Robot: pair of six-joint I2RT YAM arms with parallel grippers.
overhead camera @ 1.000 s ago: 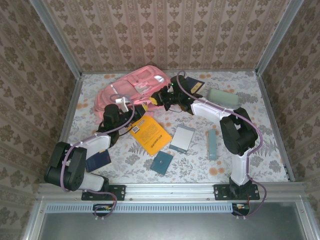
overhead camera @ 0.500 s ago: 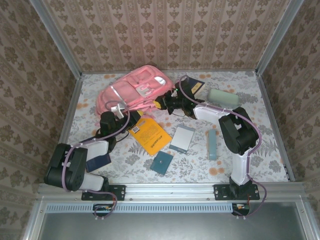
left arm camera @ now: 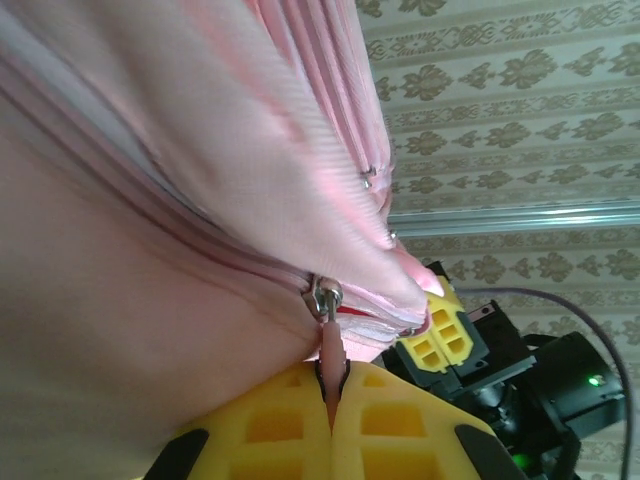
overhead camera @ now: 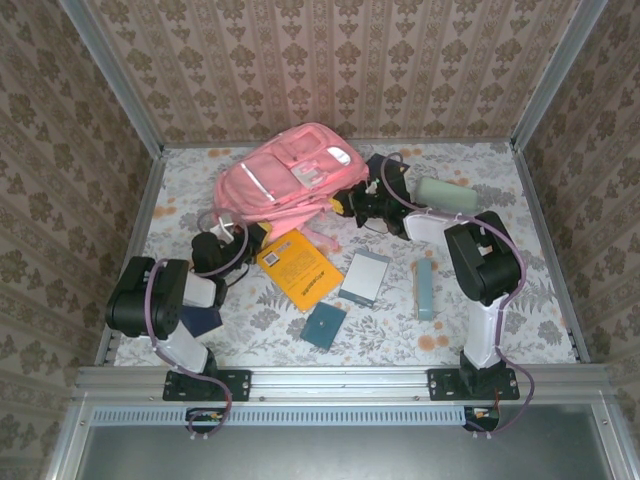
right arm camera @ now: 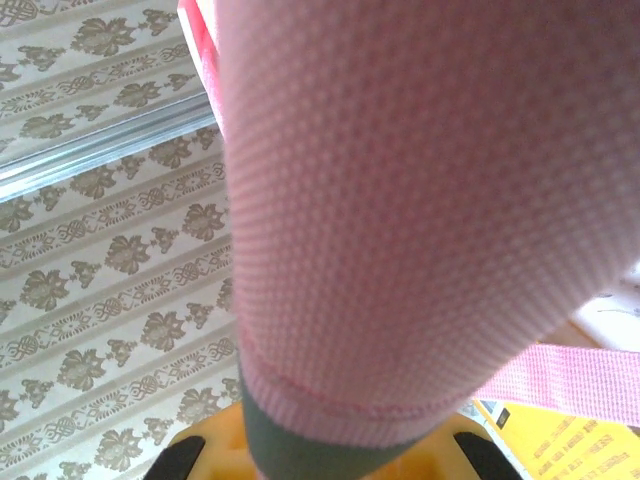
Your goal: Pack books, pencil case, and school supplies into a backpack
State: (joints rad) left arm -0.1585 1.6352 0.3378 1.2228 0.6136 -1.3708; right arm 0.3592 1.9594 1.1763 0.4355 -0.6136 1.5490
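The pink backpack [overhead camera: 290, 172] is lifted at the back of the table, held from both sides. My left gripper [overhead camera: 252, 233] is shut on its pink zipper pull [left arm camera: 331, 368], just below the metal slider [left arm camera: 326, 297]. My right gripper [overhead camera: 343, 207] is shut on a pink mesh strap [right arm camera: 420, 210] with a grey-green edge. On the table lie an orange-yellow book [overhead camera: 298, 268], a grey-white book [overhead camera: 365, 277], a dark blue book [overhead camera: 205, 320] partly under my left arm, and a navy book [overhead camera: 386, 171] behind the right wrist. The mint pencil case [overhead camera: 445, 192], pale-teal bar box [overhead camera: 424, 288] and dark-teal pad [overhead camera: 323, 325] lie apart.
Wallpapered walls with metal corner rails close the table on three sides. The right gripper's yellow pads [left arm camera: 438, 338] show close behind the bag's zipper. A pink webbing strap [right arm camera: 560, 385] hangs over the orange-yellow book [right arm camera: 560, 440].
The backpack has come down, stood more upright and shifted right and back. Both grippers moved with it: the right one to the right, the left one drawn nearer my base.
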